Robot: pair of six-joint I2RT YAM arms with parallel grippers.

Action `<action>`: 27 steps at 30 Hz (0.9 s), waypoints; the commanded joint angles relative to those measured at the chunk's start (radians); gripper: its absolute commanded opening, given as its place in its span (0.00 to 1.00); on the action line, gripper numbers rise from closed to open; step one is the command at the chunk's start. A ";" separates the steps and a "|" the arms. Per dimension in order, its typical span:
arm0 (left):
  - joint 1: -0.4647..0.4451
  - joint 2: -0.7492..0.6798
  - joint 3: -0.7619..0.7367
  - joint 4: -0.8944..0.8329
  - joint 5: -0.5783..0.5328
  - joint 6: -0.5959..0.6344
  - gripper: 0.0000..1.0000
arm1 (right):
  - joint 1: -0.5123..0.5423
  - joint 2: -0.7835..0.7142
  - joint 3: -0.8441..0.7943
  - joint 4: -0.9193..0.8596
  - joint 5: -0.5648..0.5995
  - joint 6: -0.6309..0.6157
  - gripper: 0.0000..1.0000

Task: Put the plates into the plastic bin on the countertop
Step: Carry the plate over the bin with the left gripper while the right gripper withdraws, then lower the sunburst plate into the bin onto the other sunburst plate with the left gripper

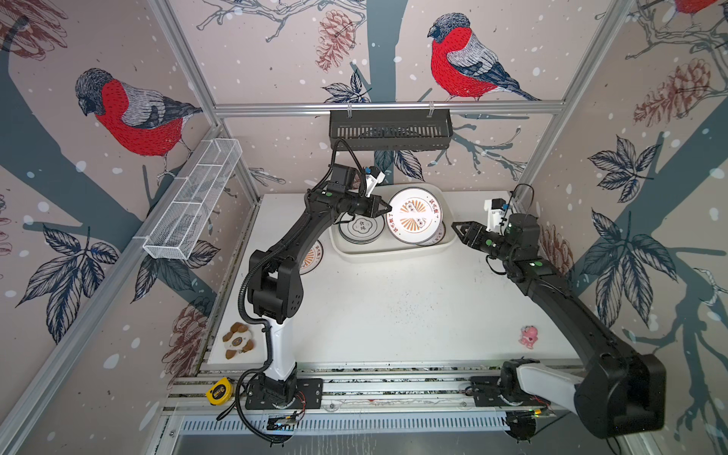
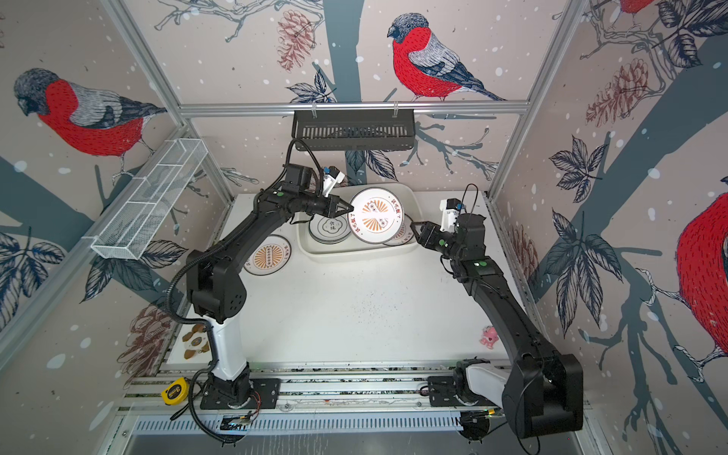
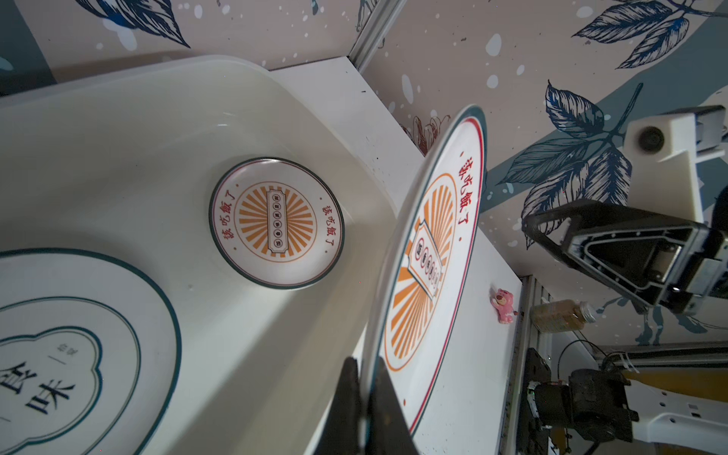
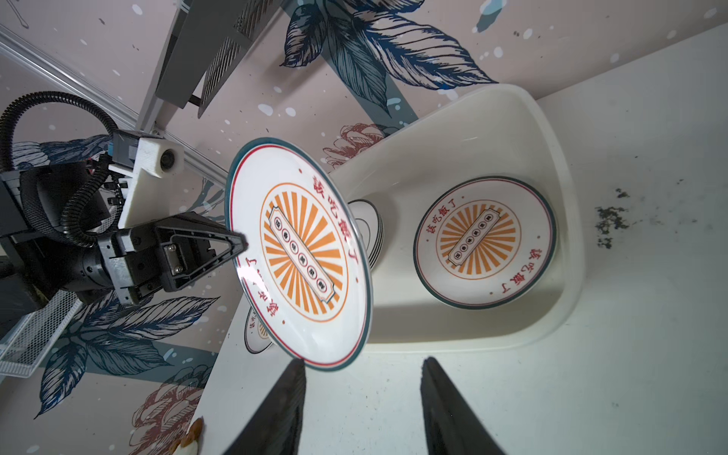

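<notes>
Gripping tilted sunburst plate (image 1: 414, 216) by rim w/ L gripper (image 1: 389, 209) over plastic bin (image 1: 378, 258) — R gripper (image 1: 455, 227) parted, empty, beside opposite rim.

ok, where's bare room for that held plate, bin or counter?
Bare: the middle of the countertop, from the near wall of the plastic bin forward to the pink toy. In the bin, only a strip between the emblem stack and the flat sunburst plate. Crowded: its right side, held plate in the left gripper above, open right gripper beside.
</notes>
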 commanded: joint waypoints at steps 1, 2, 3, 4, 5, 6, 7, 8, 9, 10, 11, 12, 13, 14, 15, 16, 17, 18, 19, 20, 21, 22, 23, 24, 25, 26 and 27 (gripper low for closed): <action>0.001 0.027 0.026 0.091 -0.062 -0.062 0.00 | -0.015 -0.047 -0.026 -0.043 0.026 -0.013 0.49; 0.001 0.037 0.031 0.104 -0.072 -0.075 0.00 | -0.018 -0.065 -0.033 -0.056 0.030 -0.015 0.49; 0.001 0.047 0.037 0.118 -0.085 -0.090 0.00 | -0.022 -0.082 -0.043 -0.072 0.040 -0.018 0.49; 0.001 0.058 0.039 0.135 -0.097 -0.104 0.00 | -0.023 -0.106 -0.052 -0.086 0.048 -0.021 0.49; 0.001 0.065 0.039 0.147 -0.108 -0.118 0.00 | -0.023 -0.124 -0.061 -0.098 0.057 -0.022 0.49; 0.001 0.073 0.037 0.161 -0.124 -0.134 0.00 | -0.024 -0.143 -0.071 -0.111 0.066 -0.022 0.49; 0.001 0.079 0.037 0.176 -0.138 -0.147 0.00 | -0.025 -0.165 -0.080 -0.124 0.075 -0.022 0.49; 0.001 0.088 0.037 0.189 -0.146 -0.157 0.00 | -0.027 -0.180 -0.086 -0.134 0.082 -0.020 0.49; 0.001 0.096 0.038 0.202 -0.155 -0.171 0.00 | -0.026 -0.200 -0.096 -0.140 0.089 -0.017 0.49; 0.001 0.107 0.044 0.210 -0.161 -0.179 0.00 | -0.027 -0.216 -0.104 -0.147 0.096 -0.011 0.49; 0.000 0.119 0.052 0.212 -0.167 -0.186 0.00 | -0.027 -0.228 -0.110 -0.153 0.099 -0.006 0.49; 0.001 0.136 0.066 0.208 -0.178 -0.197 0.00 | -0.026 -0.240 -0.118 -0.157 0.100 -0.001 0.49; 0.001 0.153 0.079 0.205 -0.188 -0.206 0.00 | -0.026 -0.250 -0.127 -0.164 0.099 0.006 0.49; 0.001 0.167 0.089 0.202 -0.196 -0.211 0.00 | -0.026 -0.260 -0.134 -0.166 0.098 0.010 0.49; 0.001 0.180 0.096 0.203 -0.206 -0.219 0.00 | -0.027 -0.271 -0.141 -0.171 0.100 0.014 0.49; 0.001 0.191 0.100 0.206 -0.214 -0.228 0.00 | -0.027 -0.279 -0.147 -0.177 0.103 0.015 0.49; 0.001 0.202 0.104 0.210 -0.217 -0.233 0.00 | -0.026 -0.289 -0.150 -0.186 0.107 0.017 0.49; 0.001 0.214 0.110 0.216 -0.218 -0.243 0.00 | -0.026 -0.295 -0.151 -0.195 0.111 0.017 0.49; 0.001 0.228 0.118 0.223 -0.217 -0.253 0.00 | -0.026 -0.301 -0.152 -0.205 0.114 0.016 0.50; 0.001 0.239 0.131 0.222 -0.216 -0.262 0.00 | -0.026 -0.303 -0.151 -0.211 0.115 0.015 0.49; 0.001 0.258 0.148 0.223 -0.210 -0.273 0.00 | -0.026 -0.304 -0.150 -0.221 0.116 0.014 0.49; -0.001 0.277 0.166 0.222 -0.204 -0.281 0.00 | -0.026 -0.305 -0.147 -0.228 0.119 0.015 0.49; -0.001 0.293 0.180 0.221 -0.204 -0.289 0.00 | -0.026 -0.306 -0.146 -0.233 0.121 0.014 0.49; -0.001 0.309 0.194 0.223 -0.201 -0.299 0.00 | -0.027 -0.309 -0.146 -0.238 0.121 0.014 0.49; -0.001 0.326 0.205 0.226 -0.197 -0.309 0.00 | -0.027 -0.310 -0.145 -0.242 0.124 0.014 0.49; -0.001 0.340 0.217 0.227 -0.192 -0.314 0.00 | -0.026 -0.311 -0.145 -0.245 0.124 0.016 0.49; -0.002 0.355 0.230 0.227 -0.192 -0.319 0.00 | -0.027 -0.312 -0.145 -0.249 0.126 0.015 0.49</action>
